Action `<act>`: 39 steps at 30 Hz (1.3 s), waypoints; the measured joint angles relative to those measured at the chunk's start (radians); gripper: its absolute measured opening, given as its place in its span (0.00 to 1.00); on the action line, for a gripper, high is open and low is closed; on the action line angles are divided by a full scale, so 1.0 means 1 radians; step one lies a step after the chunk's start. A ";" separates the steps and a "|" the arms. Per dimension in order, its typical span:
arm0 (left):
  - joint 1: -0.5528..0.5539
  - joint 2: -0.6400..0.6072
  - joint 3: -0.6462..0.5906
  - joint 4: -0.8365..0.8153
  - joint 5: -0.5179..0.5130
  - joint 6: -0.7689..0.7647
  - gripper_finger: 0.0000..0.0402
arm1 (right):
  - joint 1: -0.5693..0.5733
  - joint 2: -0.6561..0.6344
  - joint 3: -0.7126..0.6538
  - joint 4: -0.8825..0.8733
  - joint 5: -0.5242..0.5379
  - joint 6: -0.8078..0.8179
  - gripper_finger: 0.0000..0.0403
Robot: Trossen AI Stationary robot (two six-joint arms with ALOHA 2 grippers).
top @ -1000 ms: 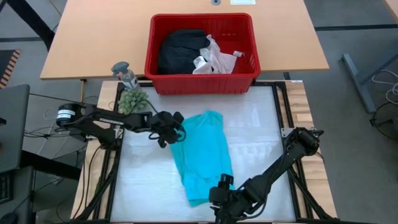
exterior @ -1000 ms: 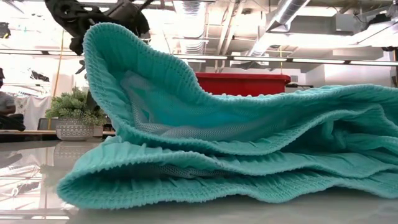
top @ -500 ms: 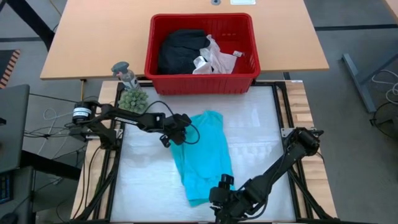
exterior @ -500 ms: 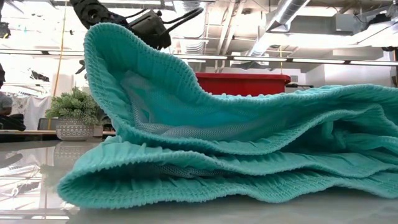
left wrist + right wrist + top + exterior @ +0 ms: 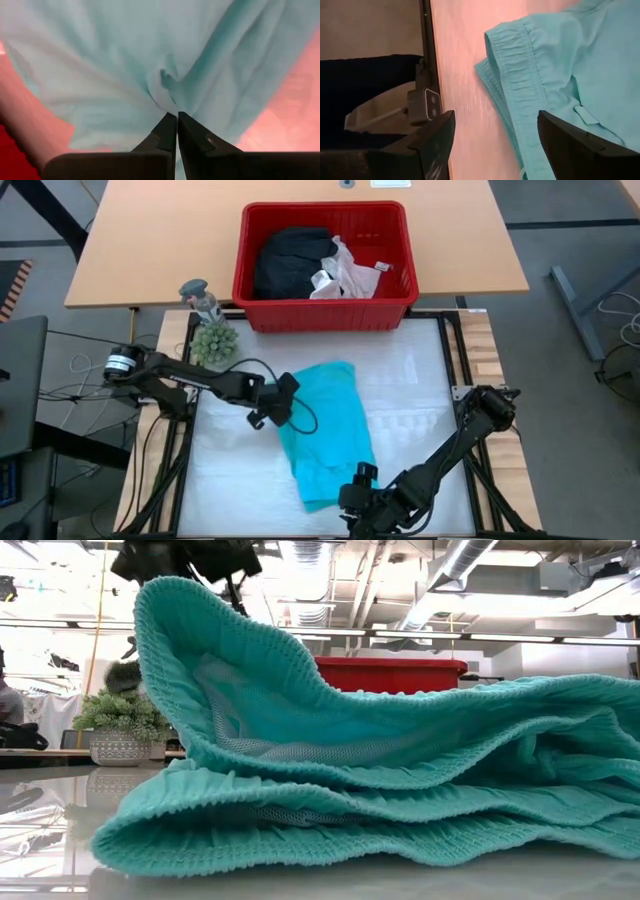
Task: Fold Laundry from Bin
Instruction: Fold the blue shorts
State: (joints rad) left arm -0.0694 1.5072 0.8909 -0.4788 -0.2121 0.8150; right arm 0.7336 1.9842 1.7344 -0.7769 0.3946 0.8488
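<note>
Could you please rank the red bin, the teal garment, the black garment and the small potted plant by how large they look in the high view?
1. Red bin
2. Teal garment, somewhat smaller
3. Black garment, partly hidden in the bin
4. Potted plant, clearly smallest

Low view: teal garment (image 5: 380,780) fills the frame, cut off at right edge, hides most of bin (image 5: 390,673). High view: right gripper (image 5: 362,505) partly past bottom edge. Bin's white cloth (image 5: 345,272) too bunched to ID.
</note>
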 joint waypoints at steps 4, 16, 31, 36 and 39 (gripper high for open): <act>-0.040 -0.031 0.000 -0.008 0.014 -0.080 0.00 | -0.001 0.000 0.000 0.000 0.009 0.007 0.76; -0.026 -0.024 -0.012 -0.077 0.035 -0.200 0.06 | -0.125 0.117 0.000 0.248 0.063 -0.285 0.76; -0.027 -0.024 -0.013 -0.087 0.006 -0.259 0.13 | -0.174 0.268 -0.007 0.417 0.104 -0.374 0.55; -0.026 -0.024 -0.013 -0.080 0.006 -0.254 0.13 | -0.159 0.274 -0.006 0.400 -0.010 -0.297 0.46; -0.026 -0.024 -0.013 -0.064 0.007 -0.254 0.13 | -0.126 0.260 -0.006 0.363 -0.044 -0.269 0.43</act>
State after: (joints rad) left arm -0.0956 1.4831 0.8783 -0.5425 -0.2049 0.5609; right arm 0.6071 2.2438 1.7287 -0.4139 0.3503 0.5802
